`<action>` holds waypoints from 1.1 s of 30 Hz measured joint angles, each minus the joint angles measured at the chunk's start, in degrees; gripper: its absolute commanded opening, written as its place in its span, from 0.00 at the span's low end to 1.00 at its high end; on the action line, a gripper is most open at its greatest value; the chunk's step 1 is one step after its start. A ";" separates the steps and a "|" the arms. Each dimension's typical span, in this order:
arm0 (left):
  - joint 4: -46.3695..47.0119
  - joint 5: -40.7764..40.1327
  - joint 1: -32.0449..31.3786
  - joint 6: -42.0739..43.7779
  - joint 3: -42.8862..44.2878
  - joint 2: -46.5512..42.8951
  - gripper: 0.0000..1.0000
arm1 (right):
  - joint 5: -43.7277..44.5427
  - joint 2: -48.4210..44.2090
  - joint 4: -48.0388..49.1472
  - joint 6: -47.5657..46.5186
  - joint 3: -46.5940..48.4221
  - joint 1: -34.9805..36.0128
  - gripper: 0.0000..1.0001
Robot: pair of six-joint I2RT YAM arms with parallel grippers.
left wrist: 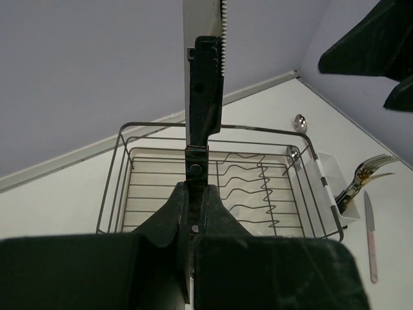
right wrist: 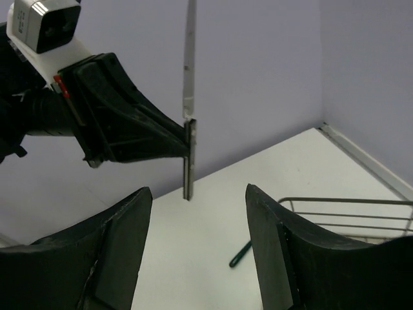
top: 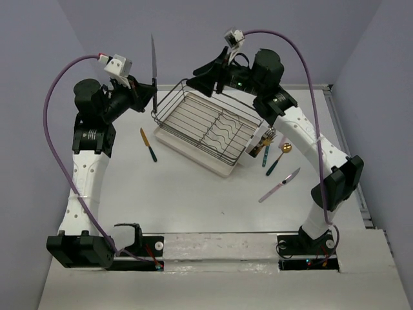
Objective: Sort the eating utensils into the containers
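The left gripper [left wrist: 193, 194], clamped on the dark handle of a knife [left wrist: 205, 97] standing blade-up just beside the wire rack's [left wrist: 193, 126] left corner, should hold steady while the partly open right gripper [right wrist: 198, 206] takes the handle, seemingly a handover, because the white holder [left wrist: 326, 171] sits at the rack's far end.

Wire dish rack [top: 201, 120], white tray [top: 186, 152] beneath
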 measured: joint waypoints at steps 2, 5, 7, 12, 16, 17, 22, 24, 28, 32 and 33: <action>0.17 -1.11 -2.40 0.09 -0.22 0.00 0.00 | 0.35 2.60 -0.07 1.33 2.51 3.10 0.66; 0.26 -2.51 -5.46 0.15 -0.37 0.00 0.00 | 0.81 5.70 -0.04 2.75 5.42 5.95 0.66; 0.35 -3.15 -6.82 0.33 -0.63 0.00 0.00 | 1.20 7.26 -0.11 3.93 6.43 7.13 0.66; 0.28 -5.70 -8.46 0.96 -1.09 0.13 0.00 | 3.41 8.04 -0.37 6.25 6.49 7.13 0.66; 0.98 -7.02 -9.70 1.73 -1.09 0.52 0.00 | 4.94 8.26 -0.22 8.07 7.15 6.64 0.64; 1.14 -7.17 -9.90 1.86 -1.09 0.57 0.00 | 5.05 8.61 -0.20 8.48 7.58 6.51 0.64; 1.92 -7.65 -10.27 2.32 -1.86 0.55 0.00 | 5.75 11.06 -0.11 9.35 9.31 6.51 0.64; 1.81 -7.98 -10.27 2.34 -2.25 0.57 0.00 | 5.75 11.89 -0.13 9.51 9.46 6.51 0.64; 1.90 -8.50 -10.27 2.47 -2.58 0.57 0.00 | 5.73 13.29 -0.24 9.94 9.46 6.51 0.63; 1.90 -8.76 -10.32 2.60 -2.89 0.57 0.00 | 5.70 14.58 -0.33 10.25 11.23 6.75 0.60; 1.90 -8.94 -10.38 2.64 -2.97 0.57 0.00 | 5.70 15.02 -0.26 10.36 11.93 6.86 0.58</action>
